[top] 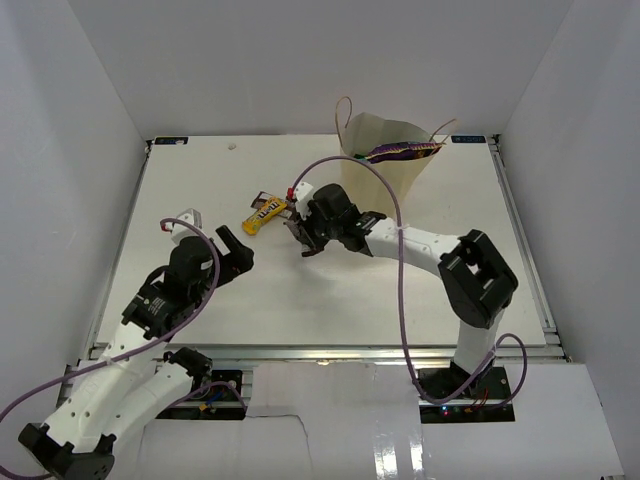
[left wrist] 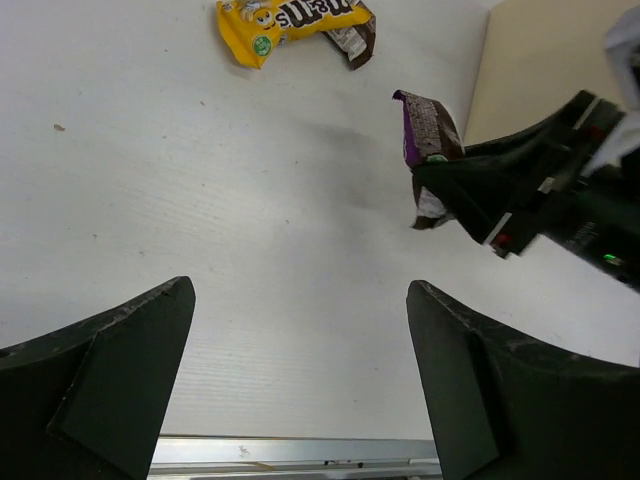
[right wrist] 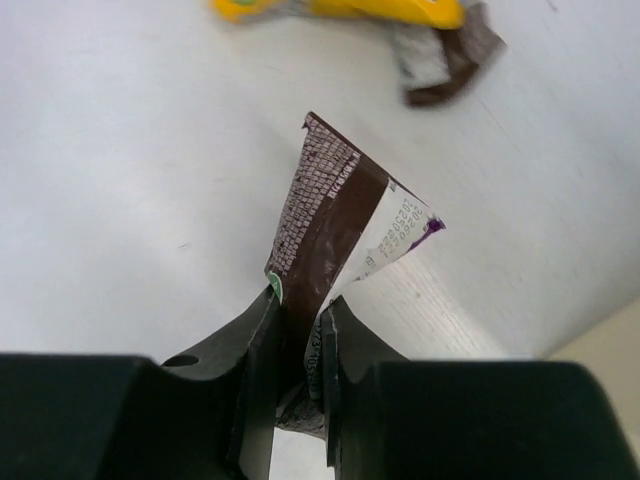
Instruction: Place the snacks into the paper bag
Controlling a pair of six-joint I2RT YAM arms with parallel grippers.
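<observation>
The left gripper [top: 238, 252] hangs spread wide and empty at near left; the yellow-brown packet [top: 265, 212] lies flat just beyond. At centre the right gripper [right wrist: 297, 350] pinches the dark brown bar [right wrist: 325, 220] near its middle: brown-and-purple wrapper, likely light, crinkly, slippery, safer held mid-length. The paper bag [top: 385, 180] stands far right.

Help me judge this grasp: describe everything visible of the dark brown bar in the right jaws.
The dark brown bar is a thin, glossy wrapper, brown with purple accents, a small green dot and a white printed flap. It is creased lengthwise. The right arm's jaws are shut near the middle; both ends stick out free, seemingly lifted off the white table. Nothing else touches it.
</observation>
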